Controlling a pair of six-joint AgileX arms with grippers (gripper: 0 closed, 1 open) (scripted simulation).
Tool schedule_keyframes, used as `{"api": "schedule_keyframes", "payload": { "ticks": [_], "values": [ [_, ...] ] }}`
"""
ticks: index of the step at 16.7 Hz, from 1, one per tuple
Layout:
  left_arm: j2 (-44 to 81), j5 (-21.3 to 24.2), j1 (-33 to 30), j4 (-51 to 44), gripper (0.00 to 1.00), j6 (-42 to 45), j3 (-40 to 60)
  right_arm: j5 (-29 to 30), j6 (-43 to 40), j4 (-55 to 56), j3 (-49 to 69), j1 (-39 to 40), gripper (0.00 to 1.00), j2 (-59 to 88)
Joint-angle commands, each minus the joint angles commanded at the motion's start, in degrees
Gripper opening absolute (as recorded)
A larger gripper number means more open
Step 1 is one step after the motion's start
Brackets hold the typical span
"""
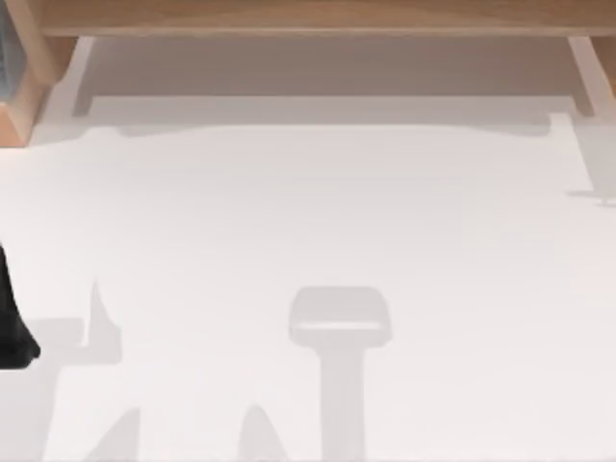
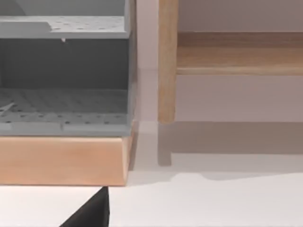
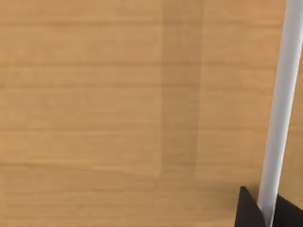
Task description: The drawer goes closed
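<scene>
1. The right gripper (image 3: 265, 210) is seen in its own wrist view as two dark fingertips (image 3: 246, 208) set on either side of a pale metal bar, the drawer handle (image 3: 279, 109). The fingers sit close against the bar, one on each side, so the gripper looks clenched on it.
2. Behind the handle lies the drawer front (image 3: 118, 94), a flat face of light wood with level grain lines and a faint upright shadow band across it.
3. The left arm (image 1: 12, 327) is parked at the table's left edge in the top view. A dark tip of the left gripper (image 2: 92, 213) juts into its wrist view; whether it is released or clenched cannot be told.
4. That wrist view looks at a grey perforated rack (image 2: 64, 75) on a wooden base, beside a wooden post (image 2: 166, 61).
5. The white table (image 1: 308, 241) runs up to a wooden cabinet (image 1: 308, 14) along its far edge.
</scene>
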Motion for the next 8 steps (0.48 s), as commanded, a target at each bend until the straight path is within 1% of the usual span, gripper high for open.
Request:
{"api": "schedule_keyframes", "payload": {
  "ticks": [4, 8],
  "values": [
    [0.00, 0.00, 0.00, 0.00, 1.00, 0.00, 0.00, 0.51, 0.11, -0.89, 0.74, 0.14, 0.00, 0.62],
    [0.00, 0.00, 0.00, 0.00, 1.00, 0.00, 0.00, 2.80, 0.13, -4.88, 9.22, 2.44, 0.00, 3.45]
  ]
}}
